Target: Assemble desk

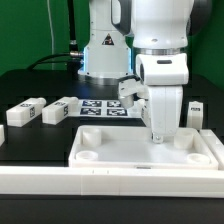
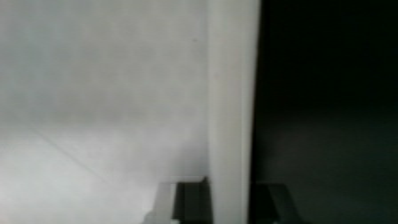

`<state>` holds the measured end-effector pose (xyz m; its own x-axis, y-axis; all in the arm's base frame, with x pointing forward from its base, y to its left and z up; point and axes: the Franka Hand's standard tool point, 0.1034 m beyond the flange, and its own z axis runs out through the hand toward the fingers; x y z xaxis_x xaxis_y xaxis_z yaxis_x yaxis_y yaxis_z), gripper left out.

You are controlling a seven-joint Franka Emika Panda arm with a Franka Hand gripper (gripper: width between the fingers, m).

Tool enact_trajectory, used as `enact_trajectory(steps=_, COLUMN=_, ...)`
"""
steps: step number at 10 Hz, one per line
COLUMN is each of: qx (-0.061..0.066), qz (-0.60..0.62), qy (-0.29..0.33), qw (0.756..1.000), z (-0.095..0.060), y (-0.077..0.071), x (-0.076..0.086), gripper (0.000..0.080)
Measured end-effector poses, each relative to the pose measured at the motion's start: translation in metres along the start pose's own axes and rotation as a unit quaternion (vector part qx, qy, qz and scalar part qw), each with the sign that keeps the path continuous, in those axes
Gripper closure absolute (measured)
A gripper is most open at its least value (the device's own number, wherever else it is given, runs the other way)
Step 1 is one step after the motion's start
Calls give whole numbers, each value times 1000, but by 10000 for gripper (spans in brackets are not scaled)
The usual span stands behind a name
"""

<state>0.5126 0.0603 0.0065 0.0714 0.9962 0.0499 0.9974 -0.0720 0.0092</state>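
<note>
One gripper (image 1: 160, 133), pointing down, jaws pinched tight on far rim of tabletop (image 1: 120, 152)

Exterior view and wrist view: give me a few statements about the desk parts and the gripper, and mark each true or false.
1. The white rectangular plastic tabletop lies with its raised rim upward. True.
2. The gripper is open and empty. False: it is shut on the far rim of the tabletop.
3. Two loose white legs lie on the exterior view's left of the marker board. True.
4. The marker board lies inside the tabletop. False: it lies on the black table, behind the tabletop.
</note>
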Motion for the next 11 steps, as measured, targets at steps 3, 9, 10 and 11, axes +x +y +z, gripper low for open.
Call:
enact_trajectory(steps=3, qx=1, qz=1, qy=0, qw=1000, z=0, y=0, x=-1, gripper=667)
enact_trajectory(steps=9, qx=-13, qz=30, qy=-3, qw=999, z=-22, y=-1, x=2, gripper=163)
enact_trajectory(steps=10, qx=-19, qz=38, qy=-4, qw=999, z=-32, y=-2, x=3, gripper=154)
enact_trajectory(steps=11, qx=-24, qz=57, qy=-4, qw=998, z=-40, y=-3, x=5, gripper=154)
